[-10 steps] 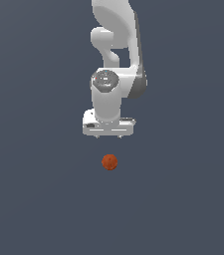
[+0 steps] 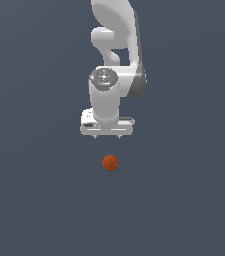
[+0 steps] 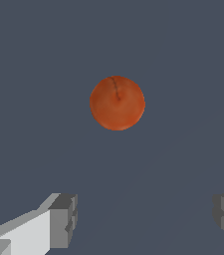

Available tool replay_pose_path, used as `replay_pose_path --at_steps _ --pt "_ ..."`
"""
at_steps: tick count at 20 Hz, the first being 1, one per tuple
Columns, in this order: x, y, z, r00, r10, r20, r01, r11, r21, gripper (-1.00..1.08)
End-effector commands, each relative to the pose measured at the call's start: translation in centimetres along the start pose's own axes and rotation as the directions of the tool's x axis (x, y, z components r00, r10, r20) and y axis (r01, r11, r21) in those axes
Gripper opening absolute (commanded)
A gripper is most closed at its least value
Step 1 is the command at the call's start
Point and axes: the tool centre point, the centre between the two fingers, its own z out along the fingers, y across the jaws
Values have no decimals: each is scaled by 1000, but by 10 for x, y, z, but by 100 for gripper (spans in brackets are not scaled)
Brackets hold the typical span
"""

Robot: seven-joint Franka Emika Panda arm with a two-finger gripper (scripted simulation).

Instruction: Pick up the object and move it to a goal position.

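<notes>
In the exterior view, the white arm [image 2: 115,60] fills the upper centre of the frame, its gripper [image 2: 107,136] hanging with jaws spread wide and nothing between them. One orange-red ball [image 2: 110,162] lies on the grey surface [image 2: 29,200] just below centre, directly under the gripper and apart from it. The coming descent likely turns on that alignment (in the wrist view the ball [image 3: 117,102] sits ahead of the two fingertips [image 3: 63,220], not yet between them). One ball, one gripper, nothing else.
</notes>
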Motion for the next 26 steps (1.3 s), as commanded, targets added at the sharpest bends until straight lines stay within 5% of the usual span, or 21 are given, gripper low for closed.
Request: replay_pose_path --at_steps 1,14,26 --pt "1 2 -2 1000 -2 0 2 1000 -3 100" --pt "3 1 0 999 39 -2 -39 999 -1 100" --pt "18 -1 8 967 255 -12 -255 967 8 100"
